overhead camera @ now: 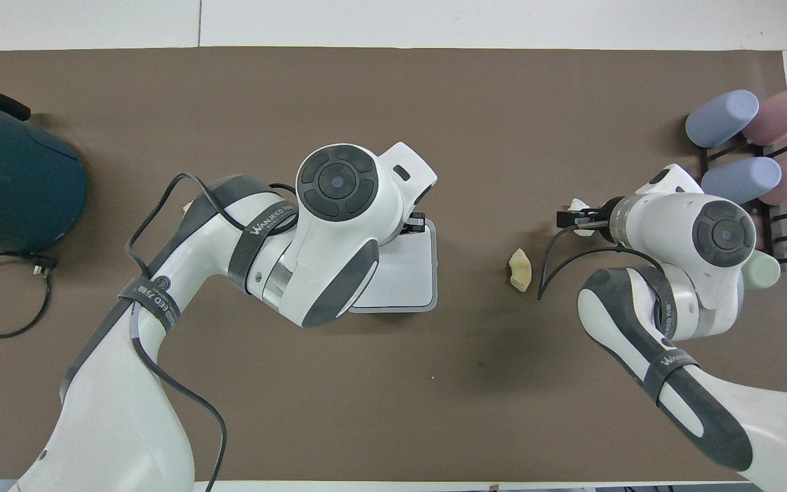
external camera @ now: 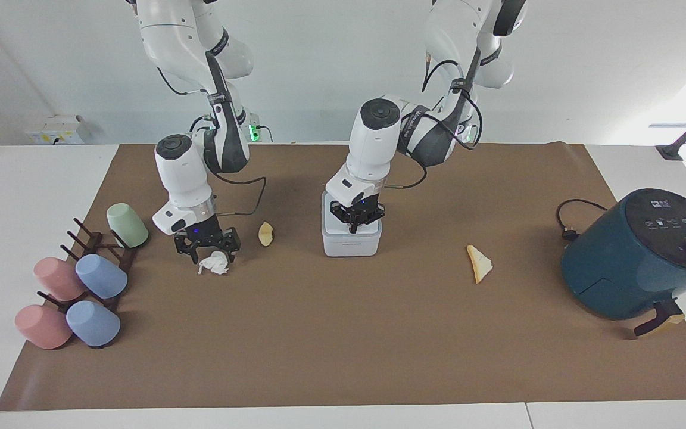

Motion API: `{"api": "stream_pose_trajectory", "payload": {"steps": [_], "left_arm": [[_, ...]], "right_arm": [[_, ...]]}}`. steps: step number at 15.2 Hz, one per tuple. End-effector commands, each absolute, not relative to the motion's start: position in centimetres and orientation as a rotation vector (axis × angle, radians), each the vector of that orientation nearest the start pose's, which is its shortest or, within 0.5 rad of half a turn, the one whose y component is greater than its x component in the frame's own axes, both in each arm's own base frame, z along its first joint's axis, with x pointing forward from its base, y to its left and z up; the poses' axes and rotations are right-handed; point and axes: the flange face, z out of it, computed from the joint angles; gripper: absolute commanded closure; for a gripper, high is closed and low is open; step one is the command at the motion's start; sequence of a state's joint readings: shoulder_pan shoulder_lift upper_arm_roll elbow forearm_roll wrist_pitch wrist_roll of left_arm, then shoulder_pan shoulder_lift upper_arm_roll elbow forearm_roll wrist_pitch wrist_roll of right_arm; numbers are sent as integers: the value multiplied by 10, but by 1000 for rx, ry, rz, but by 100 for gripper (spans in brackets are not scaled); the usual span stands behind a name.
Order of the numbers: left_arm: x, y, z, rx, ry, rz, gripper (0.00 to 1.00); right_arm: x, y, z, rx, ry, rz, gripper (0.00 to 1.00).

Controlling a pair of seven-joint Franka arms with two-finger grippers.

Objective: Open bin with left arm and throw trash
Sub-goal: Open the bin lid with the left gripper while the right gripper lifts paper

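Observation:
The white bin (external camera: 352,243) stands mid-table with its lid down; it also shows in the overhead view (overhead camera: 402,273). My left gripper (external camera: 356,225) is shut, its tips on the lid's top; in the overhead view (overhead camera: 412,223) it is over the lid's edge farther from the robots. My right gripper (external camera: 208,253) is open just over the crumpled white tissue (external camera: 214,264), fingers to either side of it. The pale yellow fruit piece (external camera: 265,233) lies between tissue and bin. The bread slice (external camera: 479,263) lies toward the left arm's end.
A dark teal air fryer (external camera: 638,256) with its cord stands at the left arm's end. A rack with pastel cups (external camera: 100,275) stands at the right arm's end, close beside the right gripper. A brown mat (external camera: 343,345) covers the table.

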State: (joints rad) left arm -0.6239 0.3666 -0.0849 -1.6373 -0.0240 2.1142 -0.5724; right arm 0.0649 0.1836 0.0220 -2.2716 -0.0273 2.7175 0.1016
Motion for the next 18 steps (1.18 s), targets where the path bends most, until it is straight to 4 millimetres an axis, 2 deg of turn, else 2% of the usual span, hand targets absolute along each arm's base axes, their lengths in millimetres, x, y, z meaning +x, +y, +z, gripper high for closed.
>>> {"api": "stream_pose_trajectory", "payload": {"steps": [1,2,3,6,8,10,12,14,16,18], "left_arm": [[501,-442,383,-3220,181,-68,100],[501,-442,385,-3220,181,-68,100],[503,-441,388,-3222,179,-72,100],[506,-432,419,-3224,160,-63,100],[512,-417,439,-3226,127,-60,100],[509,-413,453,-3227,133,-62,100],[507,-407,468,-3227,129,-65,100],[512,-383,484,-3212,101,-40,100],[519,-352,503,-3194,153,-18,100],[533,-316,507,-3177,205,16,100]], "right_arm": [[551,48,301,-3091,-20,-443,56],[551,49,301,-3090,-23,-446,82],[551,49,300,-3091,-23,-443,100],[551,49,301,-3091,-23,-441,100],[551,49,301,-3090,-18,-441,100],[551,49,302,-3091,-13,-441,100],[552,59,311,-3084,-22,-451,100],[556,64,333,-3079,-19,-467,100],[561,75,369,-3080,29,-423,100],[560,103,411,-3077,85,-373,100]]}}
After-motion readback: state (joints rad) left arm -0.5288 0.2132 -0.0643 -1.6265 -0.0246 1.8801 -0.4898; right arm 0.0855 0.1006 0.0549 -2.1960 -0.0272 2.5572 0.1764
